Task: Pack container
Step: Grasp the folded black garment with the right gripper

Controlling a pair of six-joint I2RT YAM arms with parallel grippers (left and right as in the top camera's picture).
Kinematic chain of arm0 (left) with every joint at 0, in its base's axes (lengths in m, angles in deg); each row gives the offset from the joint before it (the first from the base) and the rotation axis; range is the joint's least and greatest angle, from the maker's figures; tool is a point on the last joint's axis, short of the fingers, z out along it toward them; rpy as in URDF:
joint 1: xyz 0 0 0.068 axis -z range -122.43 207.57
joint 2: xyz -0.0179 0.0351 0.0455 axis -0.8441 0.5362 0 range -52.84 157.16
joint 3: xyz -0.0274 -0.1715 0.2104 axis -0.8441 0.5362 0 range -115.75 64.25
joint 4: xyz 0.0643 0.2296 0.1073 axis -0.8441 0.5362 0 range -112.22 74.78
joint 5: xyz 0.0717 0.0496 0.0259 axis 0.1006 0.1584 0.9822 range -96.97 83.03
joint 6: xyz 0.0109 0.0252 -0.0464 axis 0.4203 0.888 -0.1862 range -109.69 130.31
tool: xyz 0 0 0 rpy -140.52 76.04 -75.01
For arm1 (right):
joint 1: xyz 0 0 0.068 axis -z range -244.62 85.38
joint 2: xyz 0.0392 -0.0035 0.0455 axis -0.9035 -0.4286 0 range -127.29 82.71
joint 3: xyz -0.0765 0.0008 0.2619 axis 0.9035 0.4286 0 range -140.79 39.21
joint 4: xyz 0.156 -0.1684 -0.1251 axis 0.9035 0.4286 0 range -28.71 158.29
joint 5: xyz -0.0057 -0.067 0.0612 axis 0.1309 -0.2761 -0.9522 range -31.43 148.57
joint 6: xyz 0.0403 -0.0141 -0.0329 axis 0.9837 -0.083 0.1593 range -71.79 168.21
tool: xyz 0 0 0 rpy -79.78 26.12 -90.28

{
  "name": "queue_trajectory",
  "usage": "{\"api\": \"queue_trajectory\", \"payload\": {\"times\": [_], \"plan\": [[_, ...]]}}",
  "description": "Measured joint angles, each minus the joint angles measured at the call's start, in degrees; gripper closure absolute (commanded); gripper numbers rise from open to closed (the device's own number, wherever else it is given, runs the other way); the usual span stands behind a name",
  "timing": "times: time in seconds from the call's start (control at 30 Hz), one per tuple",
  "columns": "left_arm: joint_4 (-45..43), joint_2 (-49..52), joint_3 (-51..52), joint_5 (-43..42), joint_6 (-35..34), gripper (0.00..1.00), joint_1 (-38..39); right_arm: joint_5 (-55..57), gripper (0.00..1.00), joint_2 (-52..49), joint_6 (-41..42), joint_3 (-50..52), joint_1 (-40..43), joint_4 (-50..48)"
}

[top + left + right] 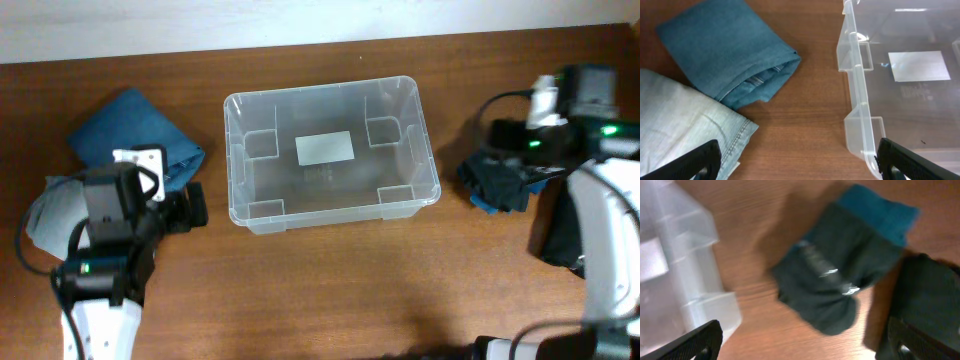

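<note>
The container (pixel 330 155) is a clear plastic bin with a white label on its bottom, standing mid-table with nothing in it. It also shows in the left wrist view (pixel 855 90) and the right wrist view (pixel 685 255). A folded blue denim garment (pixel 135 135) (pixel 730 50) and a pale denim garment (pixel 45 215) (pixel 680 125) lie to its left. My left gripper (pixel 180 212) (pixel 797 165) is open and empty between them and the bin. A dark garment (pixel 505 180) (pixel 835 280) lies to the right of the bin. My right gripper (pixel 500 150) (pixel 800 345) is open and empty over it.
A teal cloth (pixel 885 212) sticks out from under the dark garment. A black garment (pixel 565 235) (pixel 935 300) lies at the right edge by the right arm. Bare wooden table runs along the front of the bin.
</note>
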Motion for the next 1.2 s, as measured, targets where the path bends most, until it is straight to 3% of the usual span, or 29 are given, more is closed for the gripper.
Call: {"api": "queue_trajectory", "payload": {"times": [0.23, 0.57, 0.63, 0.73, 0.9, 1.2], "plan": [[0.5, 3.1, -0.9, 0.0, 0.0, 0.01, 0.0, -12.5, 0.02, -9.6, -3.4, -0.3, 16.6, -0.2], [0.3, 3.1, -0.9, 0.0, 0.0, 0.00, 0.0, -21.6, 0.10, -21.6, -5.3, -0.3, 18.4, -3.0], [0.2, 3.1, -0.9, 0.0, 0.0, 0.01, 0.0, -22.5, 0.17, -23.2, -5.4, -0.3, 18.3, -3.9], [0.2, 3.1, -0.9, 0.0, 0.0, 0.01, 0.0, -23.9, 0.53, -25.4, -5.8, -0.3, 18.0, -4.5], [0.1, 3.1, -0.9, 0.0, 0.0, 0.01, 0.0, -25.0, 0.94, -26.9, -5.8, 0.0, 17.0, -4.8], [0.2, 3.1, -1.0, 2.0, 0.0, 0.01, 0.0, -25.5, 0.96, -20.4, -5.9, -0.2, 15.7, -1.4]]}}
